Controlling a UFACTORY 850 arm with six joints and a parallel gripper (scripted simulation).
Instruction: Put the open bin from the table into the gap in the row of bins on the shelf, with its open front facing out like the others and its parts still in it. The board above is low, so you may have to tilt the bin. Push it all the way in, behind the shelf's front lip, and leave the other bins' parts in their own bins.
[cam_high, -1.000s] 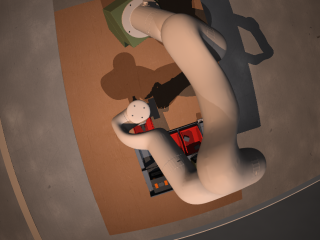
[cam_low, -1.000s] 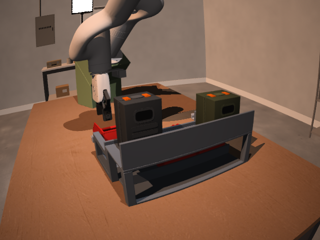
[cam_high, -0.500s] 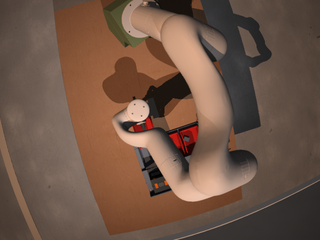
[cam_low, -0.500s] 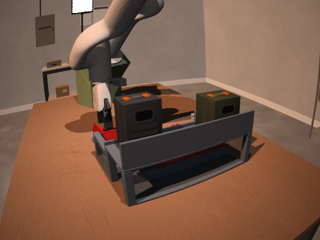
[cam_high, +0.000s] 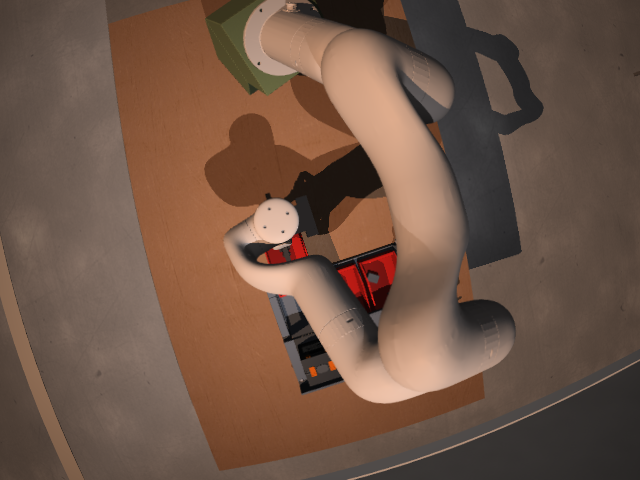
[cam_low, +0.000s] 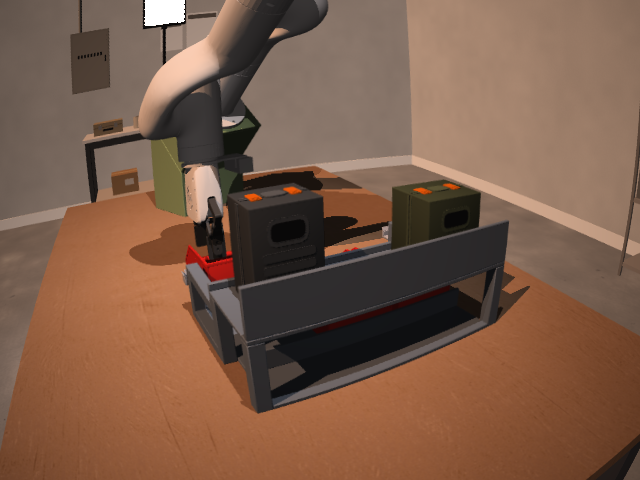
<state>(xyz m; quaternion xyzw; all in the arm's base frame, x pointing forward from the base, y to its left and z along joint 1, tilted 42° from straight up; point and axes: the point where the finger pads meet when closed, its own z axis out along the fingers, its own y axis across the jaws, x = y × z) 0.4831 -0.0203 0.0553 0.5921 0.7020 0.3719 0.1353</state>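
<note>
In the side view, a red open bin (cam_low: 206, 264) sits at the left end of the grey shelf (cam_low: 356, 294), its front poking out past the frame. My gripper (cam_low: 216, 246) points straight down at this bin's rim, fingers open with nothing between them. From above, the same bin (cam_high: 290, 250) is mostly hidden under my wrist, and the fingertips are hidden too. Two more red bins (cam_high: 364, 279) sit beside it in the row, one holding a small grey part (cam_high: 373, 277). I cannot see the parts in the left bin.
A dark box with orange tabs (cam_low: 276, 233) stands on the shelf's upper board right beside my gripper. An olive box (cam_low: 436, 209) stands at the board's other end. The green robot base (cam_low: 170, 175) is behind. My arm covers much of the shelf from above.
</note>
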